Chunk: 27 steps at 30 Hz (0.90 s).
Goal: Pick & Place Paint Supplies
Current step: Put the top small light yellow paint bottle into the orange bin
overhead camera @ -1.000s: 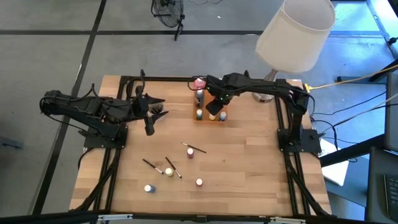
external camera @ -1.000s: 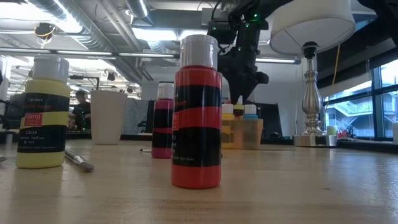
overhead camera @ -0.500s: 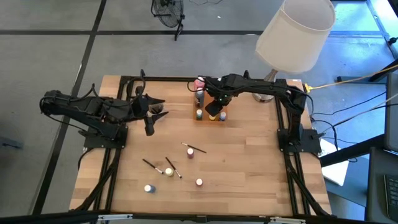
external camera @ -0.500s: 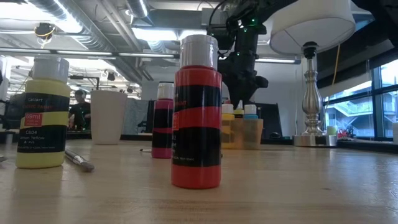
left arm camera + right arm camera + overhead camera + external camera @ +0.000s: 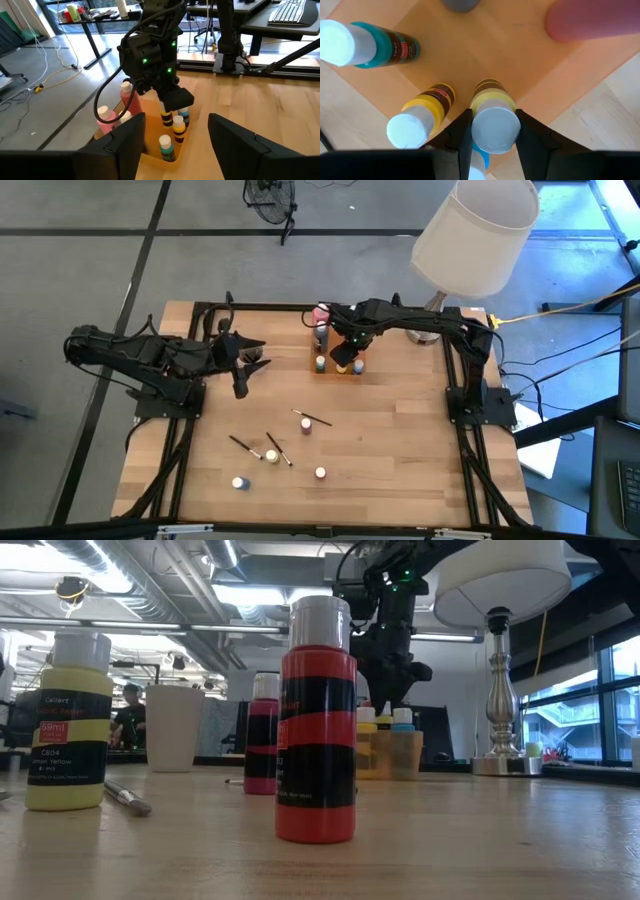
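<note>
1. Desk: butcher-block wooden top carrying all the items, with an arm mounted at each side.
2. Lamp: white shade over a metal base, at the desk corner just beyond the tray.
3. Tray: shallow wooden organiser at the far middle of the desk; it holds a pink bottle, a teal bottle and a yellow bottle.
4. Right tool: directly above the tray, its two fingers clamped on a yellow-and-black bottle with a white cap, held upright over the tray floor.
5. Left tool: well to the left of the tray, fingers spread apart, holding nothing.
6. Loose supplies, on the desk well in front of the tray: red bottle, yellow-labelled bottle, magenta bottle, thin brushes.
</note>
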Available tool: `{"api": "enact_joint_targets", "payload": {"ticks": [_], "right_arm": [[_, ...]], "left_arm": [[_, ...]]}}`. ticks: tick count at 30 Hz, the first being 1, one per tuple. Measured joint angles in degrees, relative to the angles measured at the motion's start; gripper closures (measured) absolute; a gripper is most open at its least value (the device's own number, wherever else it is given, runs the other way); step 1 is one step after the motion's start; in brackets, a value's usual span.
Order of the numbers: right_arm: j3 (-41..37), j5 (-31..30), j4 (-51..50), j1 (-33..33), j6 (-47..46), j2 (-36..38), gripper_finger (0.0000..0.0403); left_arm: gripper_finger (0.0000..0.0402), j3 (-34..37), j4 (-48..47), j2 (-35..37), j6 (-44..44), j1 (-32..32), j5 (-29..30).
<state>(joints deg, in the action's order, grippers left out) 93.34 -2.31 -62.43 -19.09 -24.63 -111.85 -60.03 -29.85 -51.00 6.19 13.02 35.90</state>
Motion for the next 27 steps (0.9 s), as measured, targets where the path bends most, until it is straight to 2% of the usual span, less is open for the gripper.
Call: {"api": "enact_joint_targets", "payload": {"ticks": [5,14,22,27], "right_arm": [[-0.1,0.0,0.2,0.0,0.0,0.0,0.0283],[-5.4,1.4,5.1,-0.1,-0.5,0.3,0.0282],[-5.7,2.0,6.2,-0.1,-0.5,0.3,0.0281],[-5.8,2.1,6.4,0.0,-0.2,0.2,0.0257]], "left_arm": [[0.0190,0.0,0.0,0.0,0.6,0.0,0.0],[0.0190,0.0,0.0,0.0,0.7,0.0,0.0],[0.0187,0.0,0.0,0.0,0.7,0.0,0.0],[0.0190,0.0,0.0,0.0,0.6,0.0,0.0]]}}
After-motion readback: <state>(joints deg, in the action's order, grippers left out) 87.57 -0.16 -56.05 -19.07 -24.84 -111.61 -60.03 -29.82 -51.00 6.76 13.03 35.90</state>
